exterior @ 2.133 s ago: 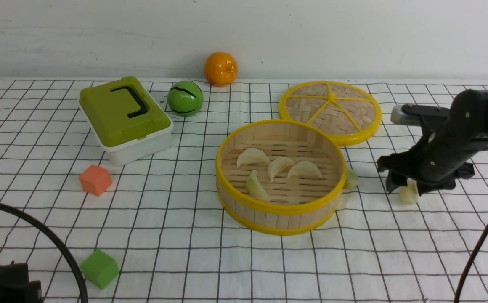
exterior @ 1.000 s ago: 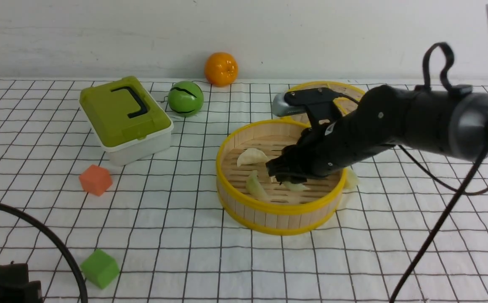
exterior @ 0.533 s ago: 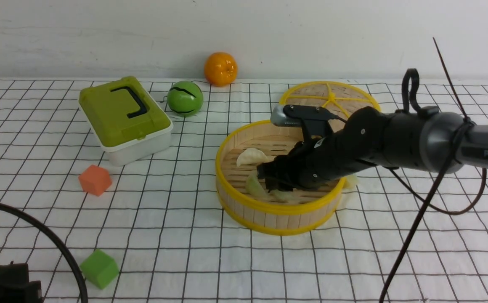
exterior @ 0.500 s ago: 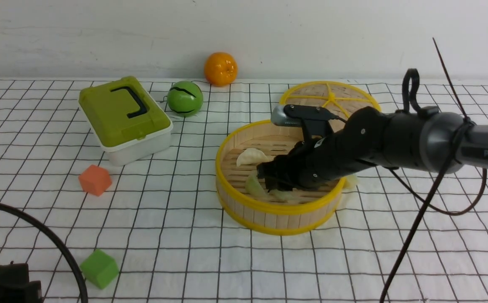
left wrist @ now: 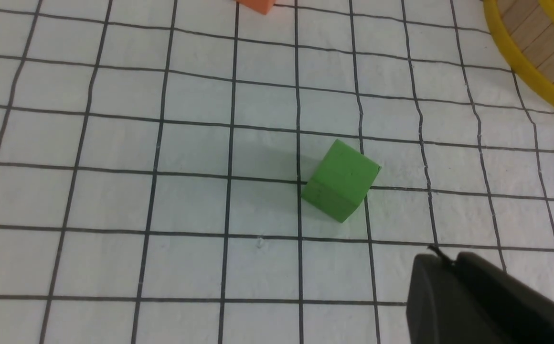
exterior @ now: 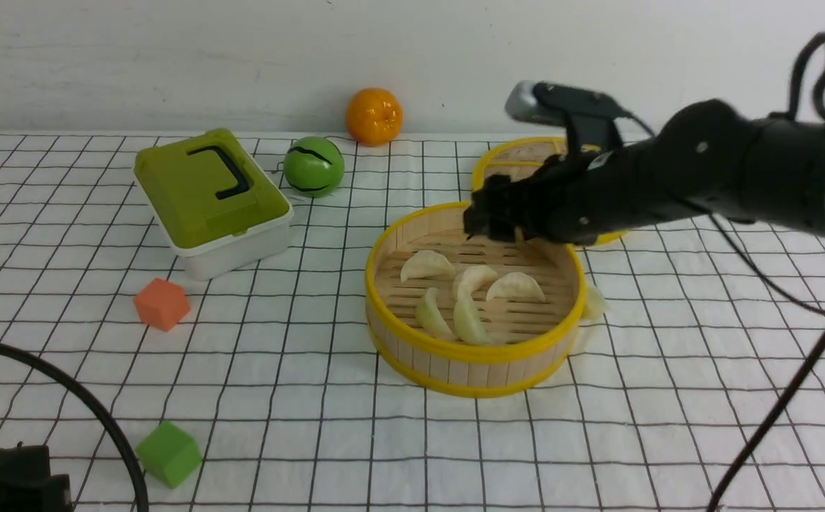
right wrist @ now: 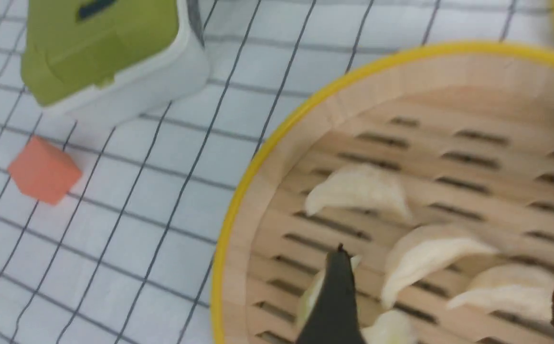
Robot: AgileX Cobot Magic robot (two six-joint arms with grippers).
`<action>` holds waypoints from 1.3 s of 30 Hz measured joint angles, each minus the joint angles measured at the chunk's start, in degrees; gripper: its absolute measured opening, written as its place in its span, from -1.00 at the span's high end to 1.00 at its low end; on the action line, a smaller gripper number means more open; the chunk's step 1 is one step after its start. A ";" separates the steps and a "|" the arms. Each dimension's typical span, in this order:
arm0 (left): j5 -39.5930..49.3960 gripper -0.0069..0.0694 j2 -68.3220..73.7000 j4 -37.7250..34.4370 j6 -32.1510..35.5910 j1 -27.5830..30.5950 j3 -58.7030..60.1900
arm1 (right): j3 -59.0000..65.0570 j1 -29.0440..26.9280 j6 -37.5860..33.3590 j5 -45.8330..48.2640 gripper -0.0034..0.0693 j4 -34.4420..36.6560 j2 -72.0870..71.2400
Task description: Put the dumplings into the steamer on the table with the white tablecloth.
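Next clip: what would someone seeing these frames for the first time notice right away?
The round bamboo steamer with yellow rims mid-table, holding five pale crescent dumplings, draws the eye first. The black right gripper hovers open above its far rim. One stray dumpling lies on the white grid cloth just beside the steamer's right side.

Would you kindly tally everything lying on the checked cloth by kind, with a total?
Dumplings: 6
Cubes: 2
Steamer: 1
Lid: 1
Green box: 1
Orange: 1
Green ball: 1
Total: 13
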 joint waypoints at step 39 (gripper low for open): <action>-1.15 0.69 0.00 0.65 0.00 0.00 0.57 | 0.00 -13.11 -32.65 5.62 -0.28 3.02 13.20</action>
